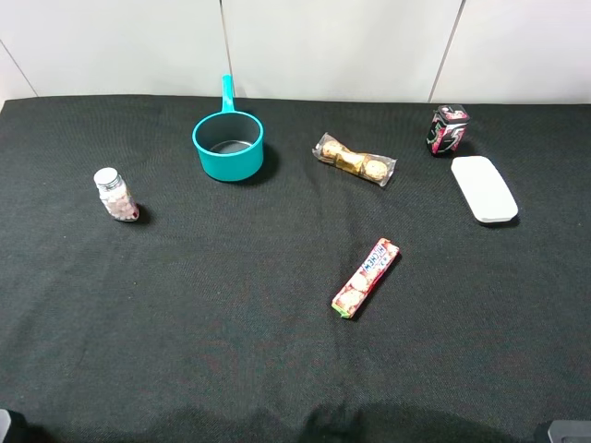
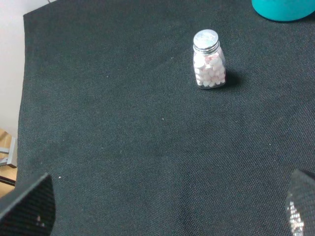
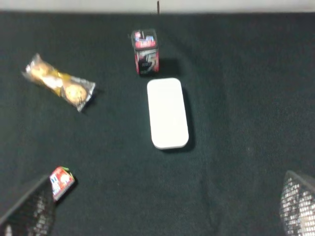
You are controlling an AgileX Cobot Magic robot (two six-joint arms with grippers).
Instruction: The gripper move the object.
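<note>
The white flat oblong case (image 1: 483, 188) lies on the black table at the right, just in front of a small dark box. It also shows in the right wrist view (image 3: 168, 113), lying flat and untouched. My right gripper (image 3: 162, 216) is open and empty, well short of the case; only its two fingertips (image 3: 29, 214) show. My left gripper (image 2: 165, 216) is open and empty over bare cloth at the left. In the high view only slivers of the arms show at the bottom corners.
A teal pot (image 1: 228, 144) stands at the back. A pill bottle (image 1: 114, 194) stands at the left. A gold chocolate pack (image 1: 355, 160), a dark red-and-black box (image 1: 448, 128) and a red-and-white candy roll (image 1: 366, 277) lie around the middle and right.
</note>
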